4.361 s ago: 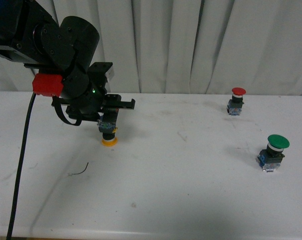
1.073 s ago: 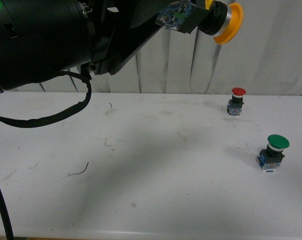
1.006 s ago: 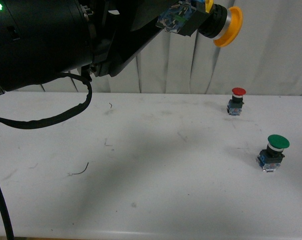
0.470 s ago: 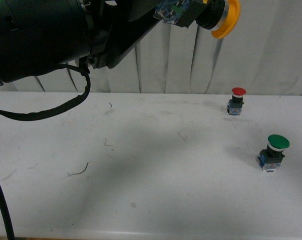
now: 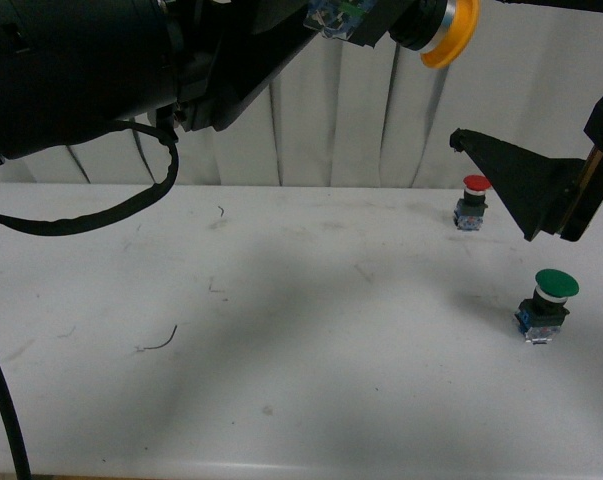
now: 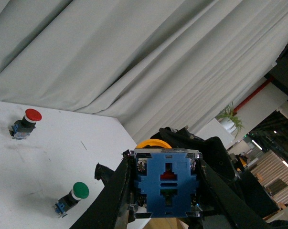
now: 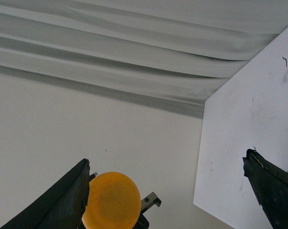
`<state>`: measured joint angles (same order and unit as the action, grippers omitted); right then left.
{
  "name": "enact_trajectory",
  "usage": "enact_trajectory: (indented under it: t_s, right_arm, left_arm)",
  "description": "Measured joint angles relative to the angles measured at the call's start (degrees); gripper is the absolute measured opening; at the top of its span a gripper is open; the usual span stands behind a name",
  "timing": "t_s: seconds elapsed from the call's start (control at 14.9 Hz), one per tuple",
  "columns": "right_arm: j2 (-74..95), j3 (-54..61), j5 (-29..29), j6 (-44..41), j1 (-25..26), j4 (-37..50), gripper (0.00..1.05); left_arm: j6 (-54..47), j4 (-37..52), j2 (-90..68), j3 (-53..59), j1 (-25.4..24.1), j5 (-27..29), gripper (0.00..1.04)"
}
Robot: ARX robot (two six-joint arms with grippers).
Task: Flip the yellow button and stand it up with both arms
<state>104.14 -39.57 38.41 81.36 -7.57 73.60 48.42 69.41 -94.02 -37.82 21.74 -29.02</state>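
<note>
Handover is under way: my left claw [image 6: 165, 183] clamps the yellow button [image 5: 436, 25] aloft by its base; my right claw [image 7: 175, 191], spread wide and empty, should take the cap.

No text, label, brand, number or sign is legible in any view; markings on the yellow button [image 6: 167, 183] are too small to read.
</note>
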Motion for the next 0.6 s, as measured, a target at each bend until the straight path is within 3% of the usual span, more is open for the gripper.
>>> enact_trajectory:
  t_s: [0.6]
  right_arm:
    - [0.8,-2.6,-1.8,8.9,-6.8,0.0,0.98]
  left_arm:
    - [0.7,-0.1,-1.5,-1.1,-0.5,-0.4,0.33]
